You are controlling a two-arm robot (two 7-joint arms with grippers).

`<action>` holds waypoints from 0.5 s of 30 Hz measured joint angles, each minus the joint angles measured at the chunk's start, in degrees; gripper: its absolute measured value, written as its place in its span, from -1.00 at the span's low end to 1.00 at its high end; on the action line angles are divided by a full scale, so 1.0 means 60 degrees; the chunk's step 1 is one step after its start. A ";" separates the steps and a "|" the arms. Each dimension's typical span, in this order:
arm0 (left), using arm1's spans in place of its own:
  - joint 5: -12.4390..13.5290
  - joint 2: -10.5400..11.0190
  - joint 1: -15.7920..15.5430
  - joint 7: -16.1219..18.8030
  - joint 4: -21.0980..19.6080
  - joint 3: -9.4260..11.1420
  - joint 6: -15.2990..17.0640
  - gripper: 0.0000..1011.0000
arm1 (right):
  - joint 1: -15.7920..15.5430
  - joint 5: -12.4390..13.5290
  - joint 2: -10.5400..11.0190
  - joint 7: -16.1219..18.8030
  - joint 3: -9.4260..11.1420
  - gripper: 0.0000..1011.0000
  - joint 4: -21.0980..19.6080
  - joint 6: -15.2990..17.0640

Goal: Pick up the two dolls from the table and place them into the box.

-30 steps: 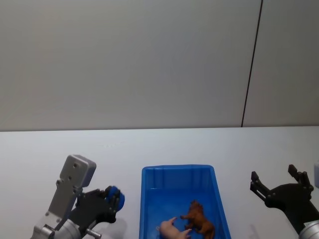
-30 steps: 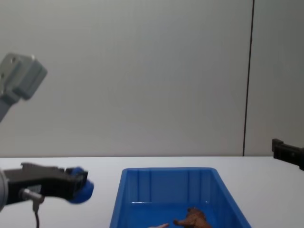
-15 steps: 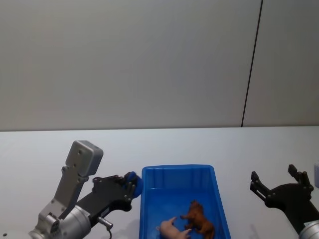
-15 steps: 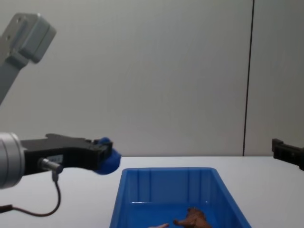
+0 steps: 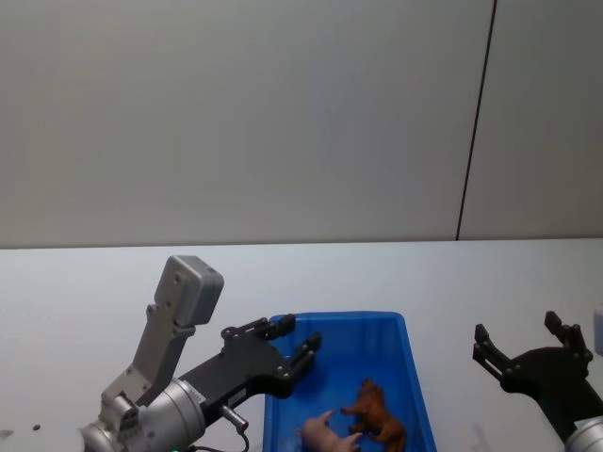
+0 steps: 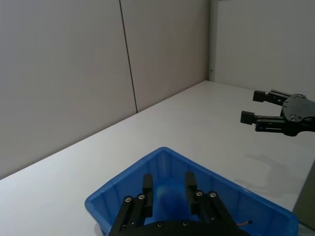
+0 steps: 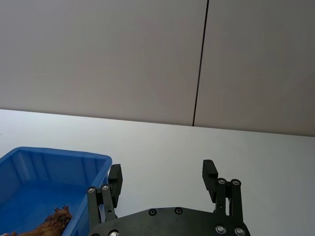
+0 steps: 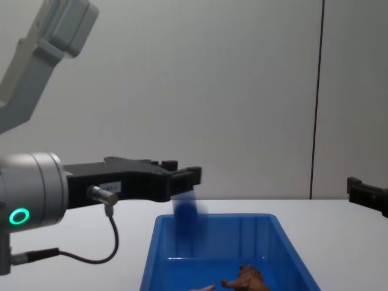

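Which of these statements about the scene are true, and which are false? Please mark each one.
1. The left gripper is open above the blue bin. True.
2. The dark-blue toy is clamped between the left gripper's fingers. False: it shows as a blur below the open fingers, falling toward the bin.
3. The brown lion figurine lies inside the bin. True.
4. The right gripper is shut on the lion. False: it is open with nothing in it, over the white table to the right of the bin.
5. A pink toy animal lies in the bin beside the lion. True.
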 joint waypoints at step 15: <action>-0.0068 -0.0195 -0.0162 -0.0486 0.0090 0.0101 -0.0069 0.66 | 0.0000 0.0000 0.0000 0.0000 0.0000 0.98 0.0000 0.0000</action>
